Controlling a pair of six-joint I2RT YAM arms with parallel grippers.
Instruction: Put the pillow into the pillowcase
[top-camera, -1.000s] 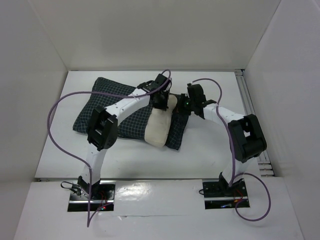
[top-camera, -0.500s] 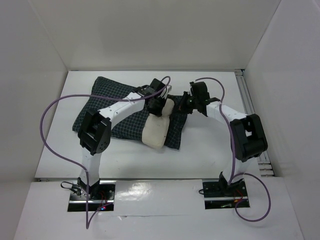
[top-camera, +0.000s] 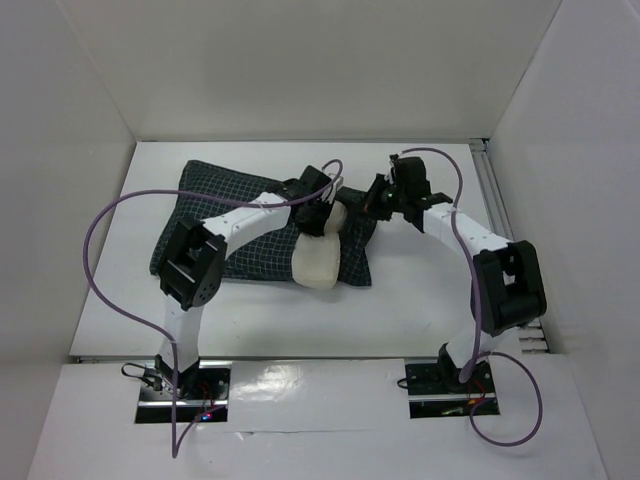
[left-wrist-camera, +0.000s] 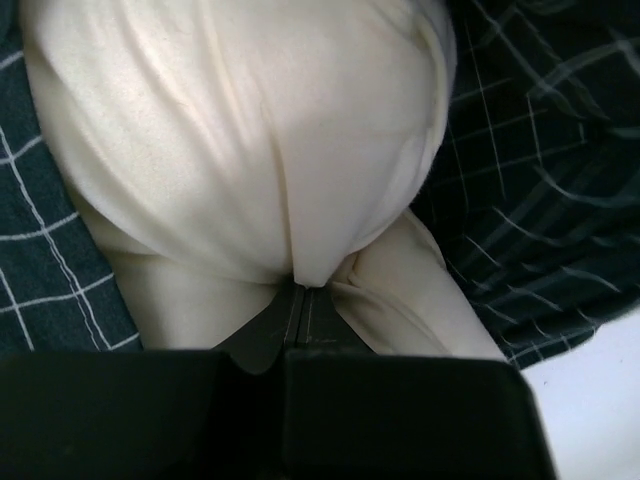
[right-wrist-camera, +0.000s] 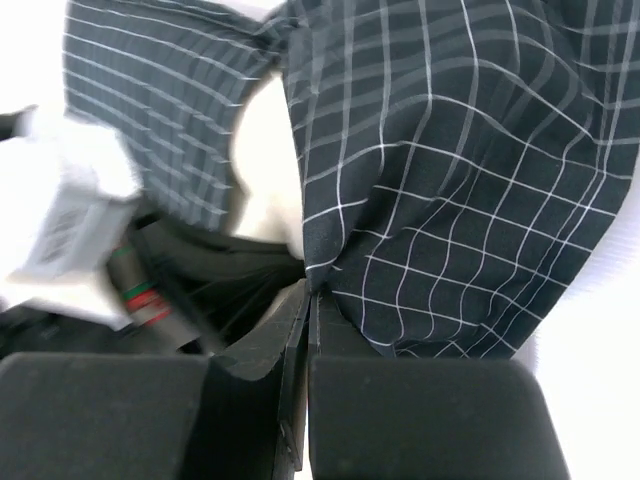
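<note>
The cream pillow (top-camera: 318, 258) lies partly inside the dark grid-checked pillowcase (top-camera: 215, 210), its near end sticking out at the case's near edge. My left gripper (top-camera: 322, 212) is shut on a fold of the pillow (left-wrist-camera: 250, 150), with pillowcase cloth (left-wrist-camera: 530, 170) on both sides. My right gripper (top-camera: 380, 200) is shut on the pillowcase's edge (right-wrist-camera: 450, 180) at the right side of the opening and holds it lifted. A strip of pillow (right-wrist-camera: 265, 170) shows inside the opening, beside the left arm.
White walls enclose the white table (top-camera: 420, 300) at the back and both sides. A metal rail (top-camera: 500, 220) runs along the right edge. Purple cables loop from both arms.
Both grippers have shifted: the left a little left and down over the pillow, the right up and to the right with the pillowcase edge. The pillow sits deeper in the case.
</note>
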